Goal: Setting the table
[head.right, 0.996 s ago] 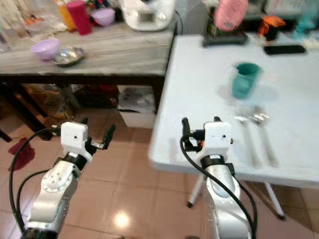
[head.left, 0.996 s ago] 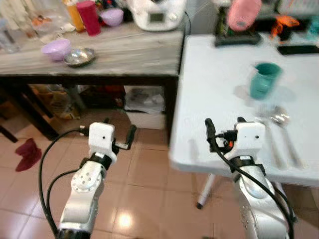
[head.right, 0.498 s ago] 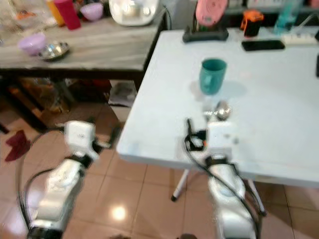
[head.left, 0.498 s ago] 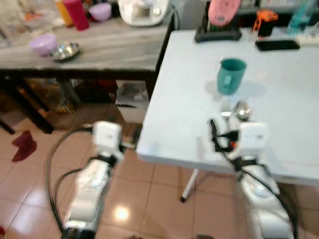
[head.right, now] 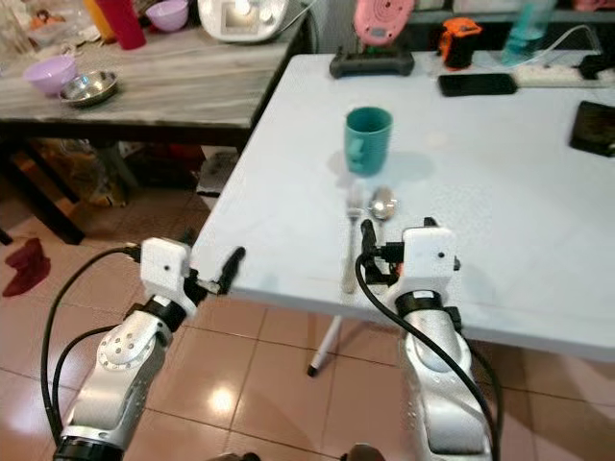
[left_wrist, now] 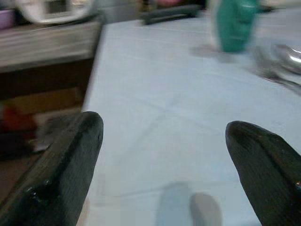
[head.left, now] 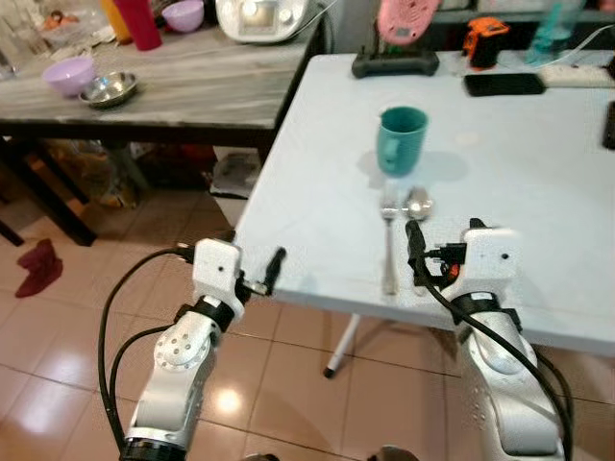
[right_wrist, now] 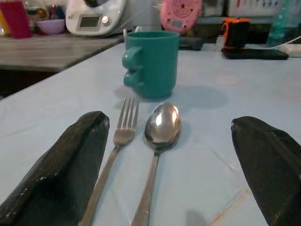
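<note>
We hold our right pincer (head.right: 384, 252) wide over the surface's (head.right: 538, 192) near edge, lined up on the fork (right_wrist: 120, 136) and spoon (right_wrist: 161, 125) below the mug (right_wrist: 151, 63), while our left pincer (head.left: 258, 274), also wide, waits off the corner.

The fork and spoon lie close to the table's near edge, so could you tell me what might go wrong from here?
The open right gripper hovers over the fork and spoon handles; a careless reach could sweep them off the table. The teal mug stands just behind them and might be pushed or tipped.
</note>
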You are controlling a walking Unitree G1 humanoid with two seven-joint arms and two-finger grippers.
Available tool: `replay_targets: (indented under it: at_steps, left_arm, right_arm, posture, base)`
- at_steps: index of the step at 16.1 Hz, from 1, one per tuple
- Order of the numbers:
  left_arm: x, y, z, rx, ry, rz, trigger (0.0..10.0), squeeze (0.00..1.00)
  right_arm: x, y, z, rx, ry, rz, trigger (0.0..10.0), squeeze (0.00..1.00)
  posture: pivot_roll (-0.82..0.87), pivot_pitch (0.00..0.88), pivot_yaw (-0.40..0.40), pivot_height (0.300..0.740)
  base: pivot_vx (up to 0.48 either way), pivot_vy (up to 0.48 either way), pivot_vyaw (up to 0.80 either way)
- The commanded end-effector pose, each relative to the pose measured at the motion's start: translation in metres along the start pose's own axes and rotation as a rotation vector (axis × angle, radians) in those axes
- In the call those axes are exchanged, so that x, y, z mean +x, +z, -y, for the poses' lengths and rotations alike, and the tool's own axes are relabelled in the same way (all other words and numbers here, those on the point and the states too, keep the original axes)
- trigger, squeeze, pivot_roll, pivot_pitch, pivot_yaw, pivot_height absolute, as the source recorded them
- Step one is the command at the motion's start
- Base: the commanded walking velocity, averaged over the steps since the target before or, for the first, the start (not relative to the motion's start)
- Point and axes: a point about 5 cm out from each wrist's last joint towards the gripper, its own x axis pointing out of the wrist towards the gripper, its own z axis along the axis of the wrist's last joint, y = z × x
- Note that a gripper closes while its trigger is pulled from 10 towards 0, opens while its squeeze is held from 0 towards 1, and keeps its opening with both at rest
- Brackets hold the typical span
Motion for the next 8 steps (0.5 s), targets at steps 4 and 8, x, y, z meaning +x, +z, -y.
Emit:
replay_targets:
  at_steps: [4,8]
  left_arm:
    - [-0.003,-0.004,-0.006,0.022,-0.126,-0.02,10.0,0.0]
    - [-0.003,0.001,-0.001,0.077,-0.248,-0.003,10.0,0.0]
  right_arm:
    - [0.016,0.001,-0.018,0.036,0.011,-0.018,10.0,0.0]
    - [0.031,-0.006,-0.029,0.094,-0.011,-0.089,10.0,0.0]
  posture:
    - [-0.19,0.128,0.109,0.74]
    - [-0.19,0.127,0.12,0.74]
  base:
    - [0.0,0.0,0.0]
    - [0.0,0.0,0.0]
